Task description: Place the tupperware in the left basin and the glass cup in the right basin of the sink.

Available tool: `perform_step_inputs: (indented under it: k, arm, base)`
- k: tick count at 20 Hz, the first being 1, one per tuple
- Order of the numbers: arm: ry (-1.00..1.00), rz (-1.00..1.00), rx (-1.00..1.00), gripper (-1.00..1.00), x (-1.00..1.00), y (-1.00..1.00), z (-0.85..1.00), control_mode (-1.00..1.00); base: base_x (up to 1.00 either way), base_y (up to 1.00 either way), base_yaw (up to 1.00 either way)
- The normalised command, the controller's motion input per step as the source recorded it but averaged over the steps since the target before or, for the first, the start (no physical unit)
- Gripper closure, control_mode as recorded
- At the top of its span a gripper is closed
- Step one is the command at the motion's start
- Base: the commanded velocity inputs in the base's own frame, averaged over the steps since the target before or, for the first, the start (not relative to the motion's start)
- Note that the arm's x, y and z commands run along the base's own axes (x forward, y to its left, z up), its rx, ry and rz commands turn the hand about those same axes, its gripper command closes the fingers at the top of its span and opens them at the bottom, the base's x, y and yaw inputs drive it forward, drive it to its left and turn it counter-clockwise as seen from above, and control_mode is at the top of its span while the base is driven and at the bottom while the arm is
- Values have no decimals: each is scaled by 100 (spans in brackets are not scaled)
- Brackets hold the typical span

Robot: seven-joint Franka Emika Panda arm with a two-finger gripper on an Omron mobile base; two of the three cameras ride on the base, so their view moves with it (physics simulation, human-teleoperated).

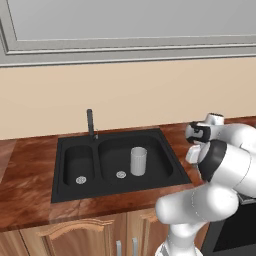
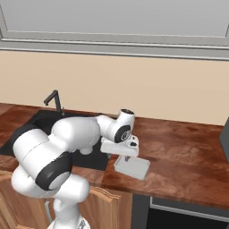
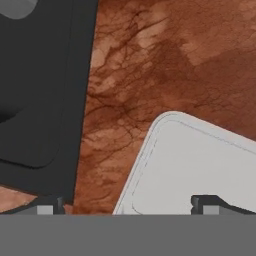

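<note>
The cup [image 1: 138,160] stands in the wide basin [image 1: 160,162], mid-frame. The tupperware [image 2: 132,166] lies on the counter [image 2: 179,152]. The gripper [image 3: 127,204] is wide apart above it.

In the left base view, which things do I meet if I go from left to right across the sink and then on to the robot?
left basin → faucet → right basin, with its drain and then the glass cup standing in it → the robot arm.
</note>
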Motion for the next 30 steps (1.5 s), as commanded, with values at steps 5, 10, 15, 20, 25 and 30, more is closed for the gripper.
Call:
perform_step_inputs:
  k: [5,10,15,20,25,30]
  arm:
    - [0,-8,1,-100,5,0,-13,-100]
    - [0,-7,0,-100,7,0,-14,-100]
    - [0,-8,0,-100,10,0,-12,-100]
    - [0,-8,0,-100,12,0,-12,-100]
    - [0,-4,-2,-100,8,-4,-15,-100]
    - [0,-1,-6,-100,14,-2,-14,-100]
  base:
    - [0,0,0]
    - [0,0,0]
    - [0,0,0]
    - [0,0,0]
    - [0,0,0]
    - [0,0,0]
